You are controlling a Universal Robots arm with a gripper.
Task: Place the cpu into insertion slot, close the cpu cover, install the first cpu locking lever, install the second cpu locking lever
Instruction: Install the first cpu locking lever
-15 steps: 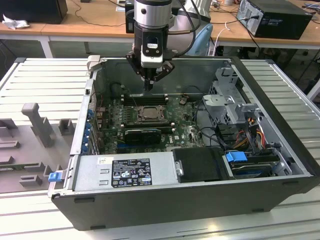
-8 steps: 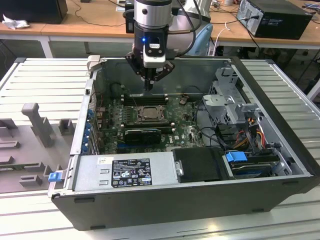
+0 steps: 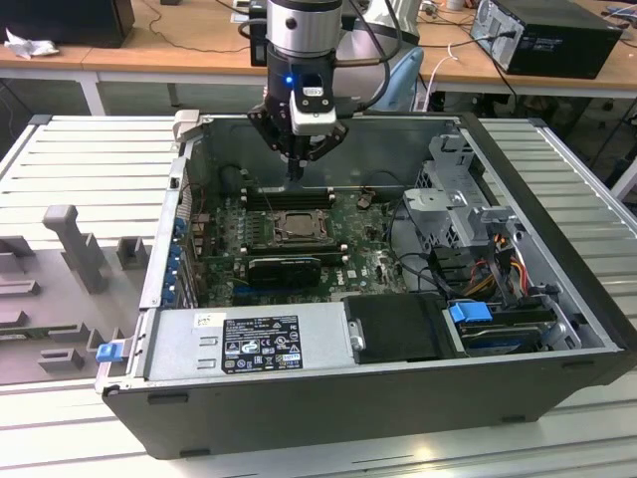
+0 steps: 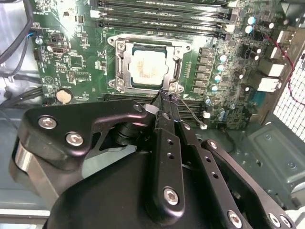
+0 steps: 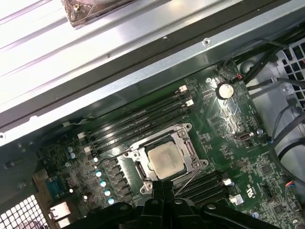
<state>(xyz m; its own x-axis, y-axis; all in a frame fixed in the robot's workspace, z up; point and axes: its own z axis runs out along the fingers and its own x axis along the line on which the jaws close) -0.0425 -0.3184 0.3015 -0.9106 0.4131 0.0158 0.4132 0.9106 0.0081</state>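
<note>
Wooden desks (image 3: 149,40) run along the back, two dark boxes (image 3: 547,35) on them. One ribbed metal table (image 3: 80,159) in front carries one open computer case (image 3: 557,249) lying on its side.

Counts inside the case:
- one grey power supply (image 3: 249,344) at the near edge
- one green circuit board (image 3: 373,261)
- one insertion slot (image 3: 269,229) mid-board
- four long black memory slots (image 5: 138,121) on one side of the socket, more on the opposite side
- one cpu cover (image 4: 143,39), lying flat over the socket, framing the chip
- one cpu (image 4: 144,66), pale face up, seated in the socket under that frame
- one thin wire lever (image 4: 190,112) seen slanting out from a socket corner
- one round coin cell (image 5: 224,89)

One arm (image 3: 299,30) comes straight down from above into the case, wrist vertical. Its gripper (image 3: 296,174) points down over the memory slots just behind the socket in the exterior view. In the second wrist view the fingertips (image 4: 164,98) are pinched together with nothing seen between them, just beside the socket corner where the lever starts. Whether they touch it cannot be told.
</note>
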